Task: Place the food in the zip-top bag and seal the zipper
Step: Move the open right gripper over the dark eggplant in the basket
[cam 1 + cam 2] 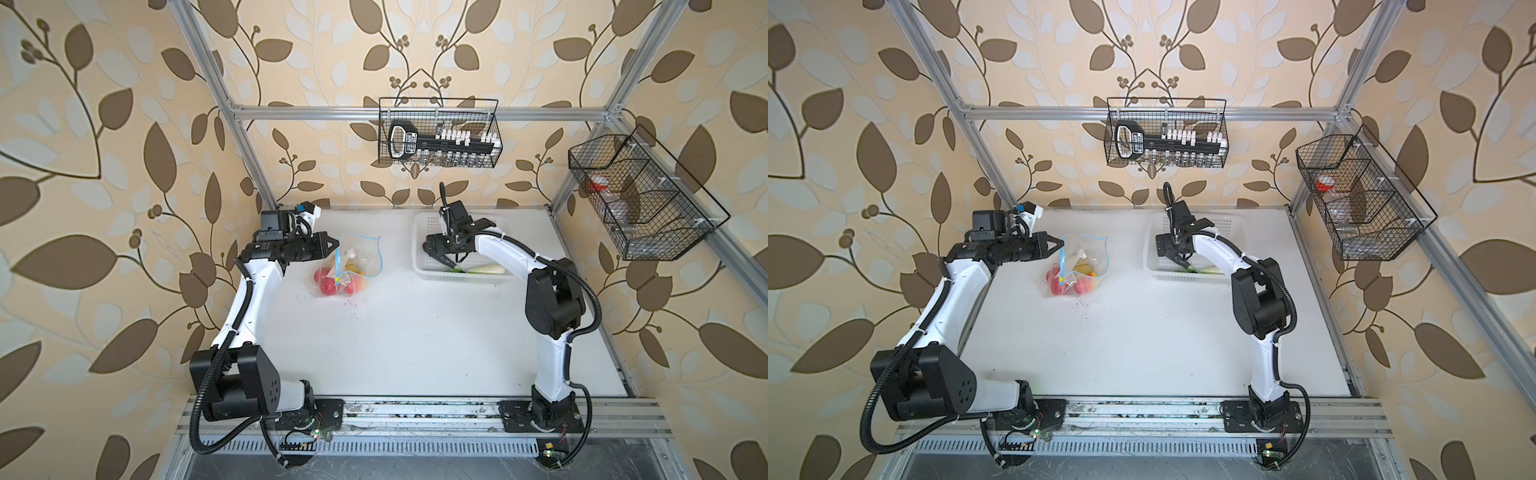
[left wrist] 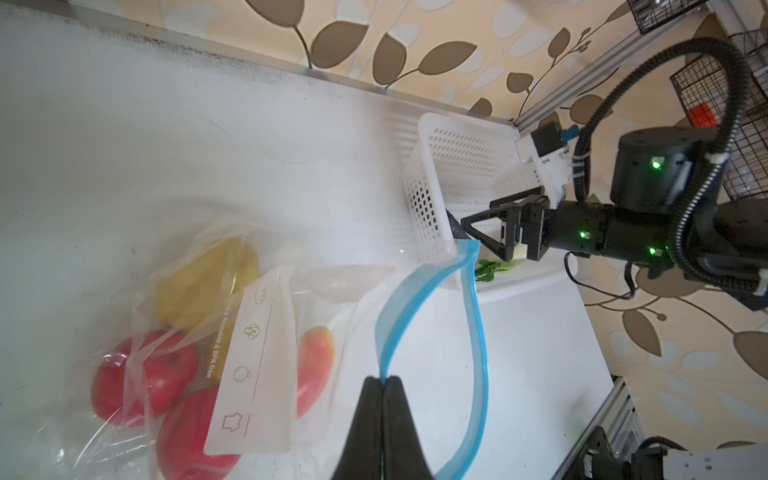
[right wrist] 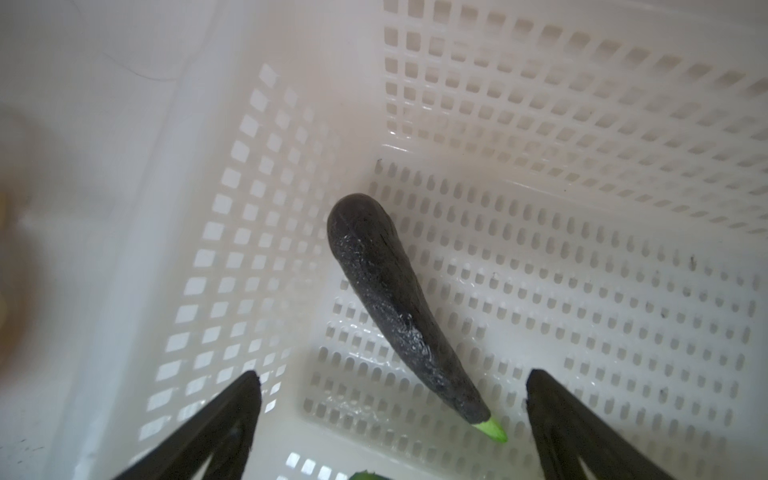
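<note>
The dark, long toy eggplant [image 3: 390, 299] lies in the white holey plastic basket [image 3: 582, 83], inside the wide-open right tool [image 3: 392, 374], lying at a slant to it. The clear zip-top bag [image 1: 361, 257] sits at 9 o'clock from the basket, its blue zipper strip [image 2: 473, 324] pinched by the left tool [image 2: 381, 380].

White perforated basket [image 1: 440, 276] sits on the table [image 1: 415, 340]; a wire basket [image 1: 415, 164] hangs behind.

Clear zip-top bag [image 1: 361, 258], left of centre toward the far side, mouth open, its blue zipper [image 2: 471, 332] bowed into a loop. Inside I count a red tomato [image 2: 145, 374], a second tomato [image 2: 187, 436], a yellow-brown potato [image 2: 208, 282] and a red-yellow fruit [image 2: 316, 365]. Dark eggplant [image 3: 399, 307] and white radish [image 1: 488, 269] lie in the white basket [image 1: 419, 249], far right.
</note>
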Action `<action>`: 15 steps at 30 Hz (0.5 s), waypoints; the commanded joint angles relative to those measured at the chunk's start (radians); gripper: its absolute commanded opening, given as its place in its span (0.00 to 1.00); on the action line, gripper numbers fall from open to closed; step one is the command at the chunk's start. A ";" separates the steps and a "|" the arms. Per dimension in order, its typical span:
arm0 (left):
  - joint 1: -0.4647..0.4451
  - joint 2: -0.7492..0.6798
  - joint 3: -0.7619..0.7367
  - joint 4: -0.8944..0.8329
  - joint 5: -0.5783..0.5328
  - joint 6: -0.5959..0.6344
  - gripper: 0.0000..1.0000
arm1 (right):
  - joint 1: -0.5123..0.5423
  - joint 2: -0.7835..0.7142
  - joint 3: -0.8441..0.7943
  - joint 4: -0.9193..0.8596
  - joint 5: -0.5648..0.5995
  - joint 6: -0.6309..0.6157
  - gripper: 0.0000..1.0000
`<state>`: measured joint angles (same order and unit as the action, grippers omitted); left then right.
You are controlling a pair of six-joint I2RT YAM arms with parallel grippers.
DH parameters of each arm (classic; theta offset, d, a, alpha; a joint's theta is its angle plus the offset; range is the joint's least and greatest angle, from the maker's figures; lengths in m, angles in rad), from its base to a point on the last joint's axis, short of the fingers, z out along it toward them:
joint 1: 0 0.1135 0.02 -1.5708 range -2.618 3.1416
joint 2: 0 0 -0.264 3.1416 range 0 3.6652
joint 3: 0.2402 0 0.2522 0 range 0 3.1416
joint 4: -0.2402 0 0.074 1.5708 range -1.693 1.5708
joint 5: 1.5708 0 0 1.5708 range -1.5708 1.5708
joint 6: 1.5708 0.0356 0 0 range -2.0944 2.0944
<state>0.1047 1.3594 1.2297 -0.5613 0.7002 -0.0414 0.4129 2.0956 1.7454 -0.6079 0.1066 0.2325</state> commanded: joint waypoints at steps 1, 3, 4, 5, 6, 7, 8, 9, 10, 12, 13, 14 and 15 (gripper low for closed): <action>-0.014 -0.032 -0.021 0.037 0.025 0.001 0.00 | 0.002 0.070 0.077 -0.066 0.045 -0.060 0.95; -0.014 -0.027 -0.034 0.046 0.020 0.000 0.00 | 0.001 0.097 0.113 -0.080 0.045 -0.071 0.94; -0.014 -0.023 -0.040 0.048 0.017 -0.001 0.00 | 0.001 0.109 0.129 -0.083 0.044 -0.074 0.93; -0.014 -0.020 -0.045 0.048 0.019 -0.002 0.00 | 0.001 0.119 0.140 -0.084 0.042 -0.079 0.93; -0.015 -0.017 -0.051 0.050 0.022 -0.004 0.00 | 0.001 0.129 0.150 -0.084 0.041 -0.085 0.92; -0.014 -0.014 -0.055 0.050 0.024 -0.003 0.00 | 0.001 0.139 0.161 -0.085 0.041 -0.087 0.91; -0.014 -0.012 -0.055 0.047 0.023 0.001 0.00 | 0.001 0.150 0.173 -0.088 0.041 -0.090 0.90; -0.015 -0.010 -0.053 0.041 0.018 0.005 0.00 | 0.001 0.161 0.186 -0.094 0.039 -0.094 0.89; -0.014 -0.007 -0.052 0.035 0.012 0.009 0.00 | 0.000 0.175 0.199 -0.095 0.039 -0.097 0.89; -0.015 -0.004 -0.051 0.032 0.012 0.009 0.00 | 0.001 0.196 0.221 -0.099 0.036 -0.102 0.86; -0.014 0.001 -0.054 0.033 0.017 0.007 0.00 | 0.001 0.207 0.232 -0.099 0.033 -0.105 0.83; -0.015 0.003 -0.056 0.035 0.023 0.004 0.00 | 0.000 0.216 0.242 -0.100 0.031 -0.106 0.80; -0.014 0.006 -0.059 0.036 0.028 0.000 0.00 | 0.000 0.226 0.254 -0.101 0.031 -0.107 0.78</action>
<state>0.0910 1.3586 1.1755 -0.5430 0.7048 -0.0441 0.4126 2.2814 1.9602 -0.6788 0.1314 0.1555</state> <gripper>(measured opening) 0.049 0.792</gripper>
